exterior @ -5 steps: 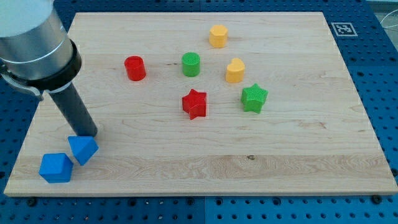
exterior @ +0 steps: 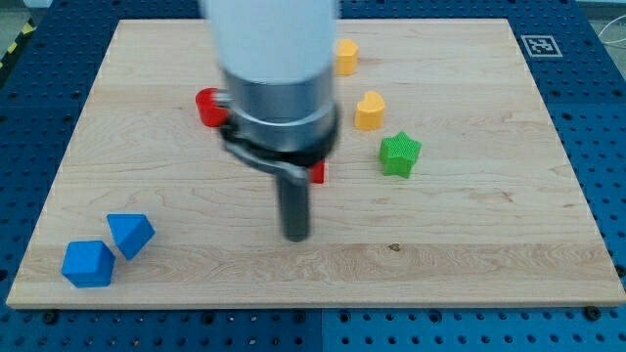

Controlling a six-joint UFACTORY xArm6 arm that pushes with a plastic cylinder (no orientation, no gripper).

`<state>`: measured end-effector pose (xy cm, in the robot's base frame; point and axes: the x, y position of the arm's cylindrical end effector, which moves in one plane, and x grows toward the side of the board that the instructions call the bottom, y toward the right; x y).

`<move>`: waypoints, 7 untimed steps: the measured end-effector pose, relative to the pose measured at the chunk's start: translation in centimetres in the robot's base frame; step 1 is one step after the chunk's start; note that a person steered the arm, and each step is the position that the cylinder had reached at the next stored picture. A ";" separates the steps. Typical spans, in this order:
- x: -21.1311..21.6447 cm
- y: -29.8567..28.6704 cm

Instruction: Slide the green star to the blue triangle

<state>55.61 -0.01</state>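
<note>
My tip (exterior: 296,236) rests on the bare board (exterior: 469,244) near its middle, touching no block; it is a plain rod with nothing to open or close, and it holds nothing. Nearest, just above it, a sliver of a red block (exterior: 317,173) shows beside the blurred arm, then the green star (exterior: 399,154) lies up and to the view's right, well apart from the tip, with 2 yellow blocks (exterior: 370,110) (exterior: 344,56) farther up. A second red block (exterior: 207,107) peeks out up-left, and far off toward the view's bottom-left sit the blue triangle (exterior: 131,235) and, touching it, a blue block (exterior: 88,263).
</note>
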 end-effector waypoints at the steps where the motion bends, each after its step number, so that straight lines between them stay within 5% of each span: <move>1: -1.5 6.8; 3: -8.2 18.7; 4: -11.3 19.4; 7: -11.8 10.3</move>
<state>43.80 10.31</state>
